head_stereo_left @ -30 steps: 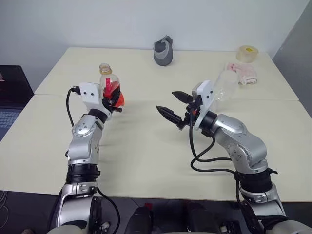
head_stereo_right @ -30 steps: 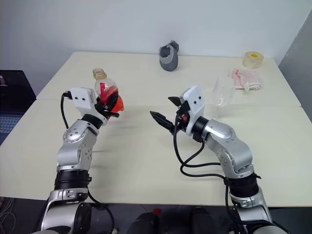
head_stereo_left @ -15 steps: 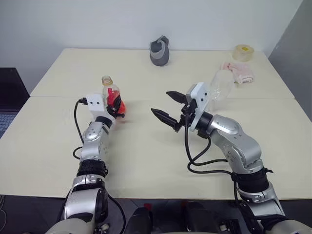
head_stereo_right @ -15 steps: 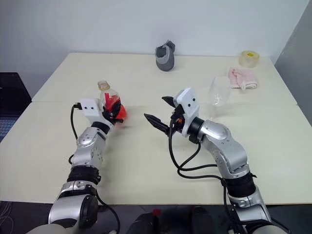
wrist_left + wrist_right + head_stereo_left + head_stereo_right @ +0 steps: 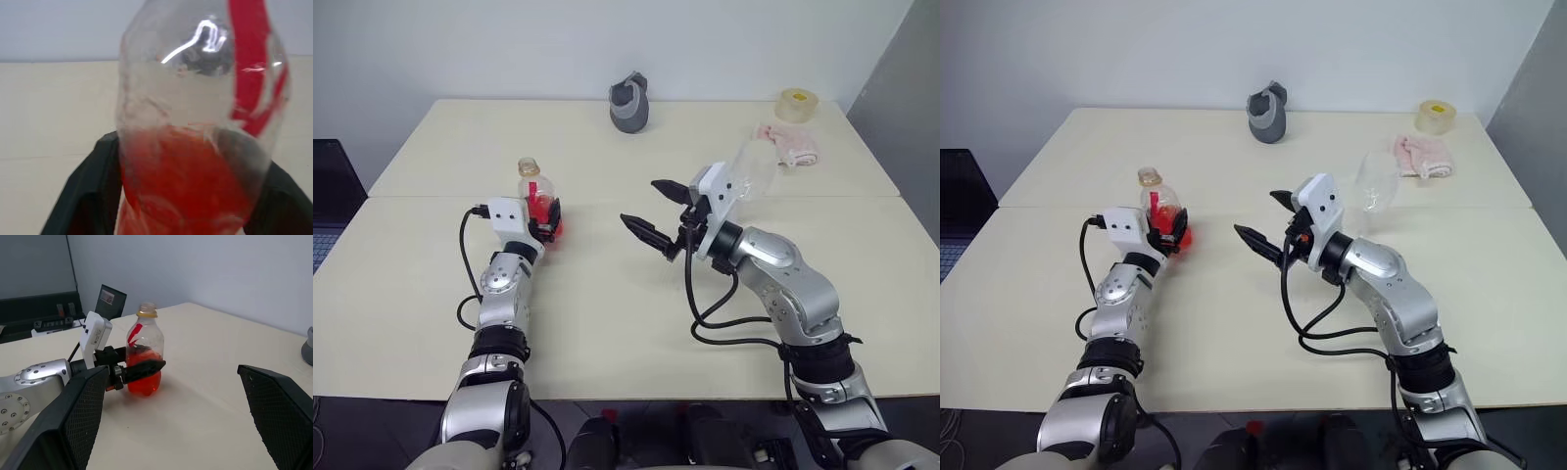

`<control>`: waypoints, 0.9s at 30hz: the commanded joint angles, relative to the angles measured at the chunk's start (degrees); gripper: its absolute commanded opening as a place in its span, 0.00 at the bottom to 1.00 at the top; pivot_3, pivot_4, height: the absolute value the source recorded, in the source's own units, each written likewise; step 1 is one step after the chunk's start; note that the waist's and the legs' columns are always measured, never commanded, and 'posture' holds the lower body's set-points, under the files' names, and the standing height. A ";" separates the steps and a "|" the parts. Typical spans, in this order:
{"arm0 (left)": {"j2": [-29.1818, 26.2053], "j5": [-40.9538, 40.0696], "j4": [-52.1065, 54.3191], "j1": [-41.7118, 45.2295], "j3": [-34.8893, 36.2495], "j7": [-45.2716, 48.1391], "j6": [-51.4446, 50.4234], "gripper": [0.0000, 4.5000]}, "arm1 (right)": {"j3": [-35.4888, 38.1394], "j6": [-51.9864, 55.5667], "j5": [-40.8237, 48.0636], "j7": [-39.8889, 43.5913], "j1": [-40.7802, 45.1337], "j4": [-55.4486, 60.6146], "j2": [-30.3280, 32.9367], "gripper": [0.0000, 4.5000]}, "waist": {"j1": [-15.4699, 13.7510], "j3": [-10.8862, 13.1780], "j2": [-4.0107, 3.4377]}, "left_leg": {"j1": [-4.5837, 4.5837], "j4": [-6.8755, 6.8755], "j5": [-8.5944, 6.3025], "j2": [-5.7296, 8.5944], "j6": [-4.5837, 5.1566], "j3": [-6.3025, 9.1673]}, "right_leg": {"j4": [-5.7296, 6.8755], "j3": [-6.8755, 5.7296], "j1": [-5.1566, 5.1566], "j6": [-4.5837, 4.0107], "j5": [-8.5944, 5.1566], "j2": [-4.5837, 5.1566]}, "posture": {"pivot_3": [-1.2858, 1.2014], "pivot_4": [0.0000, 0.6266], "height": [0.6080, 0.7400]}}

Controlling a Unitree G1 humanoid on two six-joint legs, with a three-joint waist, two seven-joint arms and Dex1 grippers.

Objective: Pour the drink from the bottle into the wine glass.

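The bottle (image 5: 533, 184) is small and clear with a yellow-orange neck ring. It stands upright on the left of the table (image 5: 607, 313), and the red drink (image 5: 186, 181) fills its lower part. My left gripper (image 5: 546, 211) reaches around the bottle's lower body. My right gripper (image 5: 638, 202) hovers open over the table's middle, empty and pointing toward the bottle (image 5: 144, 357). The clear wine glass (image 5: 1377, 181) stands behind my right wrist, which hides its lower part.
A grey object (image 5: 628, 101) sits at the back centre. A roll of tape (image 5: 793, 105) and a pink cloth (image 5: 788, 145) lie at the back right. A dark screen (image 5: 328, 186) stands off the table's left edge. A seam crosses the table.
My left hand has sunk with the bottle, which now rests upright on the table. The camera has shifted. My right arm has kept still.
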State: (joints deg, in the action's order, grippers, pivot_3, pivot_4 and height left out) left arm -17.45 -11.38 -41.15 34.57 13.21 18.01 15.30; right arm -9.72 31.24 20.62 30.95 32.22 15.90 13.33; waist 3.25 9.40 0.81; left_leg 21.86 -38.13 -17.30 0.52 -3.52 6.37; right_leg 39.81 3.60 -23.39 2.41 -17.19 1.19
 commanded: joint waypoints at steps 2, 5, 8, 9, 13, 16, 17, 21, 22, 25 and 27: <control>-0.10 -0.95 3.07 -1.31 1.13 -0.54 0.10 1.00 | 1.52 -1.37 -0.11 -0.10 1.00 1.28 0.22 1.00 | 0.01 0.00 0.00 | -0.01 0.00 0.00 0.00 0.00 -0.01 | 0.02 0.00 0.00 0.00 0.00 0.00 | 0.52 0.24 1.00; 0.09 -1.41 5.90 -2.94 1.08 -0.32 -1.26 1.00 | 1.55 -1.44 -0.38 -0.35 0.71 1.50 0.04 1.00 | 0.03 0.00 0.00 | -0.02 0.00 0.00 -0.01 0.00 -0.01 | 0.03 0.01 -0.01 0.00 0.00 0.01 | 0.52 0.24 1.00; 0.58 -1.88 9.38 -5.14 0.84 -0.23 -2.97 1.00 | 1.41 -1.56 -0.64 -0.75 0.43 1.62 -0.34 1.00 | 0.02 -0.01 0.00 | -0.02 -0.01 0.00 -0.02 0.00 -0.01 | 0.04 0.02 -0.01 0.00 0.00 0.06 | 0.52 0.24 1.00; 0.69 -1.97 10.55 -5.85 0.81 -0.33 -3.54 1.00 | 1.35 -1.55 -0.72 -0.85 0.35 1.68 -0.46 1.00 | 0.02 -0.01 0.00 | -0.02 -0.01 0.00 -0.02 0.00 -0.01 | 0.05 0.02 -0.01 0.00 0.00 0.07 | 0.52 0.24 1.00; 1.00 -2.47 16.12 -9.21 0.92 -0.68 -6.43 1.00 | 1.36 -1.54 -0.94 -1.02 0.00 1.89 -0.66 1.00 | 0.03 -0.02 0.01 | -0.02 -0.01 0.00 -0.02 0.00 -0.01 | 0.06 0.03 -0.01 0.00 0.00 0.07 | 0.52 0.24 1.00; 1.25 -2.81 19.80 -11.93 0.72 -0.76 -8.47 1.00 | 1.47 -1.63 -0.93 -1.03 -0.35 1.91 -0.61 1.00 | 0.02 -0.02 0.01 | -0.03 0.00 0.00 -0.04 0.00 -0.01 | 0.05 0.03 -0.01 0.00 0.00 0.07 | 0.52 0.24 1.00; 1.31 -2.87 20.74 -12.53 0.64 -0.85 -9.05 1.00 | 1.51 -1.59 -0.90 -1.05 -0.41 1.95 -0.62 1.00 | 0.00 -0.02 0.01 | -0.03 0.00 0.00 -0.04 0.00 -0.01 | 0.05 0.03 -0.01 0.00 0.00 0.07 | 0.52 0.24 1.00; 1.92 -3.68 29.23 -17.79 0.02 -1.17 -13.20 1.00 | 1.82 -0.95 -0.63 -1.09 -1.42 3.10 -0.07 1.00 | -0.01 -0.04 0.04 | -0.02 0.00 0.00 -0.03 0.01 -0.01 | 0.05 0.04 -0.01 0.00 0.00 0.07 | 0.52 0.24 1.00; 2.04 -3.86 31.45 -18.95 -0.18 -1.29 -14.42 1.00 | 1.94 -0.78 -0.59 -0.95 -1.88 3.49 0.31 1.00 | -0.02 -0.04 0.04 | -0.02 0.01 0.00 -0.04 0.00 -0.02 | 0.04 0.05 -0.01 0.00 0.00 0.07 | 0.52 0.24 1.00; 2.34 -4.71 39.42 -23.26 -1.36 -1.17 -18.93 1.00 | 2.79 -0.31 -0.28 -0.20 -4.55 5.04 2.44 1.00 | -0.06 -0.04 0.04 | -0.01 0.01 -0.01 -0.04 0.01 -0.02 | 0.04 0.06 0.00 0.00 0.00 0.09 | 0.52 0.24 1.00; 2.22 -5.73 46.16 -26.94 -2.56 -0.66 -22.55 1.00 | 3.59 0.05 -0.09 -0.04 -6.79 6.42 4.08 1.00 | -0.15 -0.05 0.06 | -0.02 0.01 -0.02 -0.04 0.03 -0.02 | 0.01 0.06 0.03 0.00 0.00 0.09 | 0.52 0.24 1.00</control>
State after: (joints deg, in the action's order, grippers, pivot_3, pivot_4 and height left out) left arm -15.13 -15.84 -1.33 9.13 11.51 16.96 -5.16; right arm -7.77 31.33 19.39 30.39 26.17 19.10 16.66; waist 3.10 9.35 0.86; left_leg 21.85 -38.11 -17.34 0.48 -3.45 6.35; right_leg 39.80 3.67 -23.36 2.41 -17.19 1.28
